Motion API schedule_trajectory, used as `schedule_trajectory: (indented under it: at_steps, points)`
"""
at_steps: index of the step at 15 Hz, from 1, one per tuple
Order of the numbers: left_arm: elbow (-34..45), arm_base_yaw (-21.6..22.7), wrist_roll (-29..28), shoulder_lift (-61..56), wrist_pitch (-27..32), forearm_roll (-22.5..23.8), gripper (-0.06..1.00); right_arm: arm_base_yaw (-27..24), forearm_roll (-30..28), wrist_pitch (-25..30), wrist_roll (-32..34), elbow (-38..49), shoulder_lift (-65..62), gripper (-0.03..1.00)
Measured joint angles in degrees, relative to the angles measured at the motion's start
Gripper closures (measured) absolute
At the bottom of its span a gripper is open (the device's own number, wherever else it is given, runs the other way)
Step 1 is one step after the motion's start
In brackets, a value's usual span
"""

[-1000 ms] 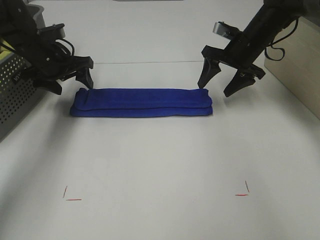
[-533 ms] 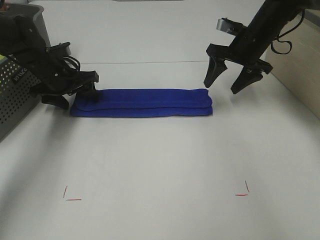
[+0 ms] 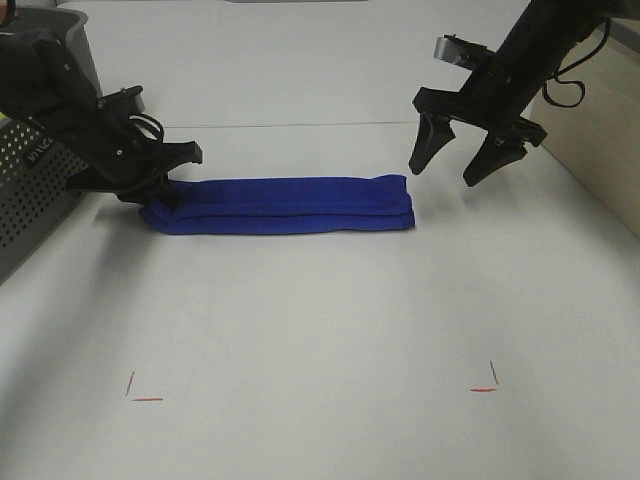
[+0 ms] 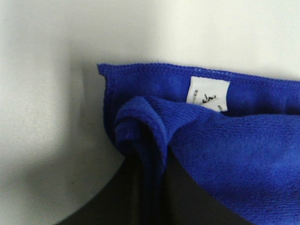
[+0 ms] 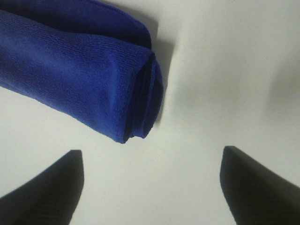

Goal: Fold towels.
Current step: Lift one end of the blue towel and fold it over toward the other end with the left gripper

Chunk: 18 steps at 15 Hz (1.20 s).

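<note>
The royal-blue towel (image 3: pixel 285 205) lies folded into a long narrow band across the middle of the white table. My left gripper (image 3: pixel 160 195) is down at its left end and shut on a bunched fold of it. In the left wrist view the fold (image 4: pixel 140 136) is pinched between the dark fingers, with the white tag (image 4: pixel 208 93) just beyond. My right gripper (image 3: pixel 443 177) is open and empty, hovering just beyond the towel's right end. The right wrist view shows that rolled end (image 5: pixel 140 93) ahead of the gripper (image 5: pixel 150 187), which is apart from it.
A grey perforated basket (image 3: pixel 25 190) stands at the left edge behind my left arm. A light wooden box (image 3: pixel 600 130) stands at the right edge. Red corner marks (image 3: pixel 140 395) (image 3: pixel 487 382) lie on the table's near part.
My left gripper has dropped onto the towel's left end and closed on it. The towel has slid slightly left. My right gripper has lifted a little and stays open.
</note>
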Motion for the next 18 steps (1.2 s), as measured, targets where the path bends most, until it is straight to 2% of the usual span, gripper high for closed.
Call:
schedule_trajectory:
  at_steps: [2,3,6,7,8,9,11,14,18]
  points:
    - [-0.11,0.00,0.00,-1.26,0.86,0.23,0.87,0.00,0.00,0.00,0.00,0.00,0.00,0.21]
    - [-1.09,0.00,0.00,-2.01,3.15,0.34,0.87,0.00,0.00,0.00,0.00,0.00,0.00,0.21]
    - [-6.59,0.00,-0.11,-3.21,11.86,1.20,0.87,0.00,0.00,0.00,0.11,0.00,0.00,0.21]
    - [-11.00,-0.29,-1.26,-3.38,17.59,1.66,0.87,0.00,0.00,0.00,0.11,0.00,0.00,0.21]
    - [-12.61,-0.40,-1.95,-3.38,19.42,1.95,0.87,0.00,0.00,0.00,0.11,0.00,0.00,0.21]
    - [-16.79,-1.32,-3.21,-3.38,23.55,2.58,0.87,0.00,0.00,0.00,0.23,0.00,0.00,0.21]
    - [-22.63,-5.44,-6.53,-3.38,26.59,2.75,0.87,0.00,0.00,0.00,0.29,0.00,0.00,0.21]
    - [-24.18,-11.23,-10.54,-3.27,25.73,2.75,0.87,0.00,0.63,0.00,1.09,0.00,0.00,0.21]
    - [-24.24,-16.44,-15.53,-0.11,18.51,1.15,0.87,0.00,0.86,0.17,1.09,0.00,0.00,0.21]
